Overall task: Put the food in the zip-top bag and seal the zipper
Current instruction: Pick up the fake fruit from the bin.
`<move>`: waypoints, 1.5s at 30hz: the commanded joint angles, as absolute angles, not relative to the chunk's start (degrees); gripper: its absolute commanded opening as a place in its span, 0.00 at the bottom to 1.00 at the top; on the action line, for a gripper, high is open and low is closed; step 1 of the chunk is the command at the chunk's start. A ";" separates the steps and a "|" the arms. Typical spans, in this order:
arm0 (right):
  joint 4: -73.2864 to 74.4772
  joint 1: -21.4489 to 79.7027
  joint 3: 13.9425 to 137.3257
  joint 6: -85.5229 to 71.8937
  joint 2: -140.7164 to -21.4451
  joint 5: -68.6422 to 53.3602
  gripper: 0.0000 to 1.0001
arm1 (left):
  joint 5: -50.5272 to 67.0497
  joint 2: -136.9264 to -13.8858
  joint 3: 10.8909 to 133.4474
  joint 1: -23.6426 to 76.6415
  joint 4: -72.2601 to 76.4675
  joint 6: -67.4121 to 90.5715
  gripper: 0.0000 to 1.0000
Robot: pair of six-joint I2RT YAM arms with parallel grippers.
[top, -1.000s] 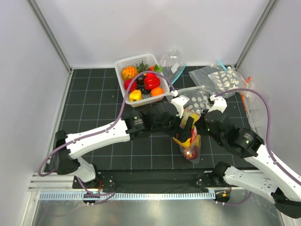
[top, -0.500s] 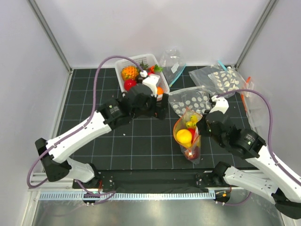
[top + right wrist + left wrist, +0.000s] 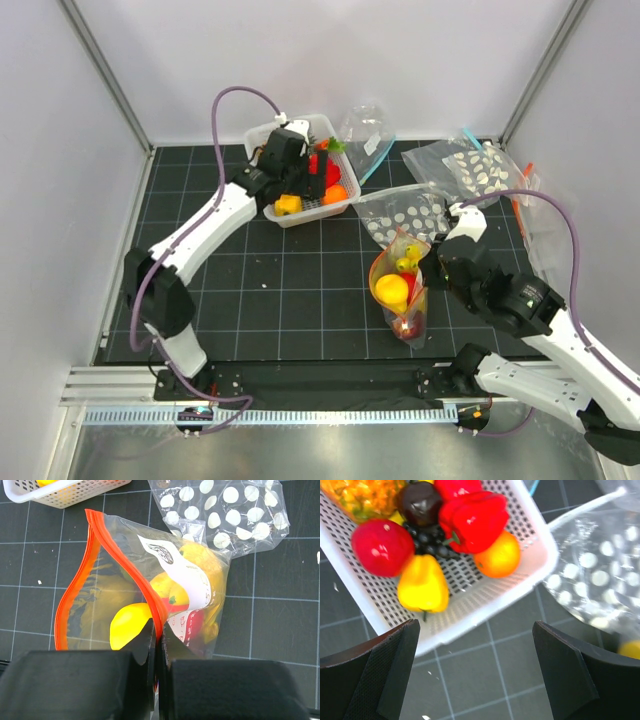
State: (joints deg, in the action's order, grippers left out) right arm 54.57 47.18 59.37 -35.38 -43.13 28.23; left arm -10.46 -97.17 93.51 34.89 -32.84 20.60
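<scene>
Loading step: right gripper pinches the zipper, holding the zip-top bag agape. Left gripper wide, empty. Next, descend onto the yellow fruit just ahead in the basket.

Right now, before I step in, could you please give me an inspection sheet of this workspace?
Surface: black gridded mat.
Job's things: clear crinkly zip-top bag open, orange-red zipper unsealed, yellow and red toy fruits inside; more glossy toy fruits in white perforated basket.
Clutter: clear disc-dotted bags; clear blue-strip bag.
Grippers: left gripper open above basket; right gripper shut on the zipper.
Cables: purple cables, looping high on each side.
Surroundings: plain white walls.
</scene>
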 commanded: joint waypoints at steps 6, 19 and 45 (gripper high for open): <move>52.65 47.20 62.23 -33.49 -43.42 29.27 0.01 | -8.00 -109.23 104.41 32.96 -27.69 9.59 1.00; 51.24 47.11 62.49 -32.61 -46.40 27.86 0.01 | -11.61 -123.12 116.36 32.87 -25.23 -10.18 1.00; 49.31 47.20 64.07 -31.29 -52.38 26.46 0.01 | -18.36 -133.52 129.03 34.01 -33.31 -19.61 0.51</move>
